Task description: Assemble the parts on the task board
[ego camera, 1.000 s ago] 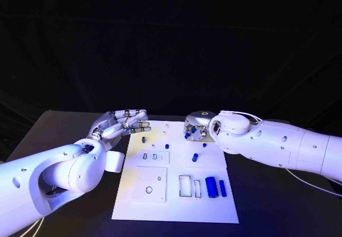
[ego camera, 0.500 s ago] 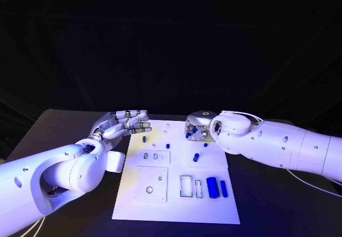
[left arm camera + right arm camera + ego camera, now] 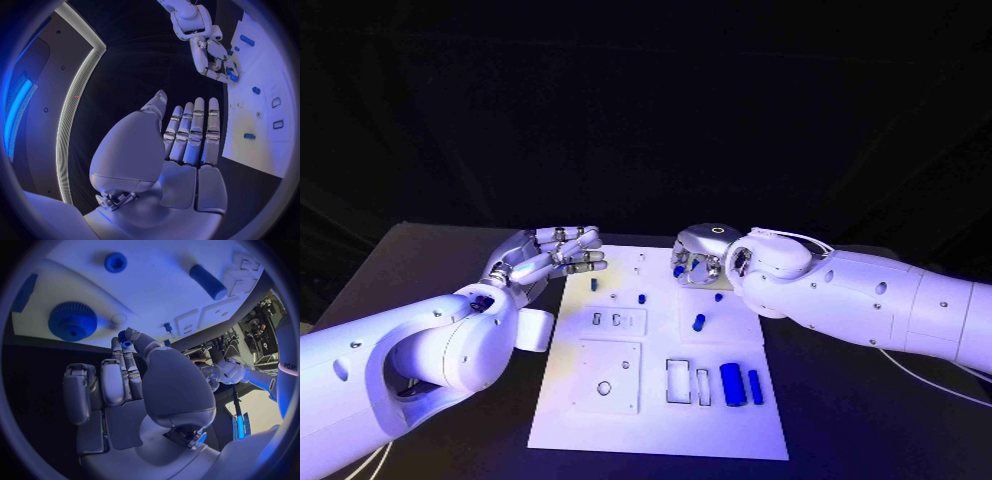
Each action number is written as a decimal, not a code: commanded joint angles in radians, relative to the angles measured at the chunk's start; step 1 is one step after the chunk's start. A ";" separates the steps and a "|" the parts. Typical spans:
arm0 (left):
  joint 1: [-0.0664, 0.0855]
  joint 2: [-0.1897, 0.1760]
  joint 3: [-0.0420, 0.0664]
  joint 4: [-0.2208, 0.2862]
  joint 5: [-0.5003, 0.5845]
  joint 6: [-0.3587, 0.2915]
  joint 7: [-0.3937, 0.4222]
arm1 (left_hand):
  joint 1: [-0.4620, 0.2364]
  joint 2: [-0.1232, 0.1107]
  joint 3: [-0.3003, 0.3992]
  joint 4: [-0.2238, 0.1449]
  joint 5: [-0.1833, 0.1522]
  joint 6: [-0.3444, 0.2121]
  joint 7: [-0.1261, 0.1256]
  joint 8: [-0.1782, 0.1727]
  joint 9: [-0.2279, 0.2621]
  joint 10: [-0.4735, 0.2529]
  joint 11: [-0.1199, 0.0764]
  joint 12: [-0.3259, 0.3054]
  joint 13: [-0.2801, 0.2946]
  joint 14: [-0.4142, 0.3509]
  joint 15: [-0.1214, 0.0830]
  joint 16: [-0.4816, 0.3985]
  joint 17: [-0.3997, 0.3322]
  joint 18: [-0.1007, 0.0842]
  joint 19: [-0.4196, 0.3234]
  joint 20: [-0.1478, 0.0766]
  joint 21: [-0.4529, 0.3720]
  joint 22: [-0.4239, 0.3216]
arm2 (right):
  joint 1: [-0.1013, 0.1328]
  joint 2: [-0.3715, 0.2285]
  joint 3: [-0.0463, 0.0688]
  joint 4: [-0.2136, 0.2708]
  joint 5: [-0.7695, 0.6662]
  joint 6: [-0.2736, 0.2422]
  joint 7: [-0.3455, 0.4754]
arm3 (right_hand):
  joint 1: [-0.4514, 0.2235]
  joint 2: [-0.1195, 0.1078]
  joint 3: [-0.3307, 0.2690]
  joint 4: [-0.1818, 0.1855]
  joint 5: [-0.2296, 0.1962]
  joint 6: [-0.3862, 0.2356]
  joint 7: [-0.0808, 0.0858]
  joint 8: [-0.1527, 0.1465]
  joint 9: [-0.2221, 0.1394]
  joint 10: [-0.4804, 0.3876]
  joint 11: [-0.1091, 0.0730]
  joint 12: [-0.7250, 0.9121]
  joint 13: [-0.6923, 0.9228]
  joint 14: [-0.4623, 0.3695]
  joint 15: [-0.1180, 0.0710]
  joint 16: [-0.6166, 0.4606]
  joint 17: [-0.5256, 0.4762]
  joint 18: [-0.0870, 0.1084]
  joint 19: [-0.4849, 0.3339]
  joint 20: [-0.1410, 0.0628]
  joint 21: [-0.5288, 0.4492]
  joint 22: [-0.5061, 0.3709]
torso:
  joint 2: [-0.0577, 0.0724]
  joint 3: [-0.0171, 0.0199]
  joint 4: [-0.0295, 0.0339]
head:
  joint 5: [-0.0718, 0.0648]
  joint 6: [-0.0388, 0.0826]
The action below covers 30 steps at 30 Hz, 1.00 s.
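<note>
Black table (image 3: 430, 270); long blue part (image 3: 730, 380) points away on task board (image 3: 733, 430).

black counter (image 3: 430, 250), matte, running out to the left and right edges of the head view. beyond its far edge a dark backdrop (image 3: 646, 100), near featureless, faint folds like cloth. blue-violet light over the scene. left wrist view: pale curved light strip (image 3: 78, 85) along a wall panel, and beside it a glowing blue band (image 3: 15, 112).
</note>
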 commanded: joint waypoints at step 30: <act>0.002 0.015 0.001 -0.005 0.002 0.022 -0.001 | 0.002 0.001 0.003 -0.017 -0.001 0.001 0.007 -0.011 -0.002 -0.001 0.005 -0.011 -0.002 0.001 0.007 -0.012 0.003 0.013 0.002 0.002 -0.002 -0.004 | -0.006 0.187 0.002 -0.189 0.014 -0.133 -0.004 | -0.005 -0.011 0.024 0.008 0.006 -0.001 0.003 -0.002 0.027 0.028 -0.017 -0.012 0.009 0.033 -0.005 0.004 -0.008 -0.007 0.004 0.002 0.001 0.097 | 0.009 -0.0015 0.0071 | 0.012 0.010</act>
